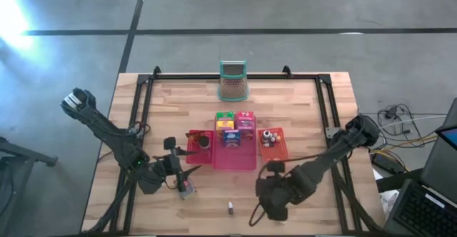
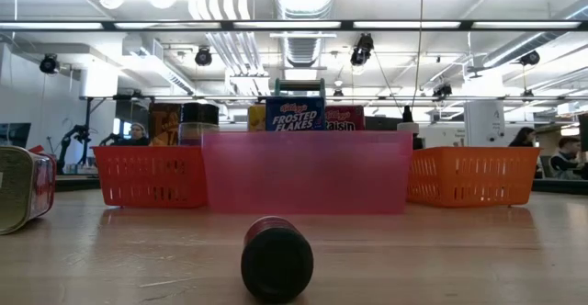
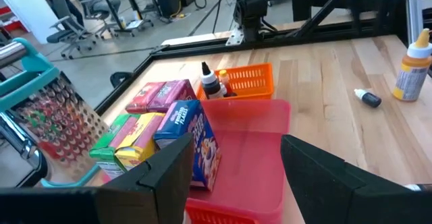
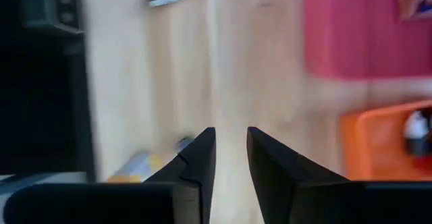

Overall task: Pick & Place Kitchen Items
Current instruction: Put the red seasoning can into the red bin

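A pink tray (image 1: 235, 157) in the table's middle holds green, yellow, blue and pink boxes (image 3: 155, 126). The red tray (image 1: 194, 145) beside it holds a dark jar, and the orange tray (image 1: 272, 145) holds tiny bottles (image 3: 212, 84). A small dark-capped bottle (image 1: 230, 207) lies on its side near the front edge. A tin (image 2: 18, 190) lies by my left gripper (image 1: 182, 167), which is open and empty, left of the trays. My right gripper (image 4: 231, 140) points down at bare wood right of the small bottle, open by a narrow gap. A yellow bottle (image 3: 413, 69) stands close to it.
A teal-rimmed metal grater (image 1: 233, 80) stands at the far middle of the table. A black rail frame (image 1: 325, 101) runs along the table's edges. Bare wood (image 1: 314, 215) lies along the near edge on both sides of the small bottle.
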Robot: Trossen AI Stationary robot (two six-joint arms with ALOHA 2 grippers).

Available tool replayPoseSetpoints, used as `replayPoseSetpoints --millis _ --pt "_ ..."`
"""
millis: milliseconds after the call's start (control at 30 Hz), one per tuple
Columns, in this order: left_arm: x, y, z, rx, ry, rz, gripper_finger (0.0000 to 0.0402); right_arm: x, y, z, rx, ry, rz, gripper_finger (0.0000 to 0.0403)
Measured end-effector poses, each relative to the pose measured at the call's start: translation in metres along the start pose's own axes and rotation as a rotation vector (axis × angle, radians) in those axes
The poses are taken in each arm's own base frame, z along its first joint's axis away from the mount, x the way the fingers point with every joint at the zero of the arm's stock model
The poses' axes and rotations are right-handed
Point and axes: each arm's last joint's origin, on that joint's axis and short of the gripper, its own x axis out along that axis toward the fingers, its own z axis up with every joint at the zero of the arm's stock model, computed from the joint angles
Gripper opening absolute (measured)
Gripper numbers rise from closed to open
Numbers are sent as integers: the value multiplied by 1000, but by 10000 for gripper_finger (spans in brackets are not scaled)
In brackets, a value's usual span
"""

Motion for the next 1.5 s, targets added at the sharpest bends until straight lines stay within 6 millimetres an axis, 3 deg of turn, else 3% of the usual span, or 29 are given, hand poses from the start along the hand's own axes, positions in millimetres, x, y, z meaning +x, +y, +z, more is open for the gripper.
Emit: replayPoseSetpoints --millis 267,400,600,800,1033,1133,1300,1500 --pt "0 0 0 -4 -1 -1 227 -40 30 -17 181 26 118 107" --pt "0 0 0 -8 -3 -1 227 -50 38 -31 252 28 109 121" --pt "0 0 0 -8 -3 -1 227 -47 44 -38 226 5 84 143" --pt "0 0 -4 -14 18 -26 227 -45 39 -25 76 -104 45 156" --pt "-10 -4 0 -105 229 -470 227 -43 31 -17 -32 -151 -9 156" --pt "-15 -3 -4 -123 351 -575 227 -43 30 -14 -67 -172 -26 145" --pt "-18 5 -21 -80 553 -540 227 -37 25 -4 -112 -244 -60 127" --pt "-29 11 -39 -170 752 -409 227 -22 12 11 -180 -260 -71 114"
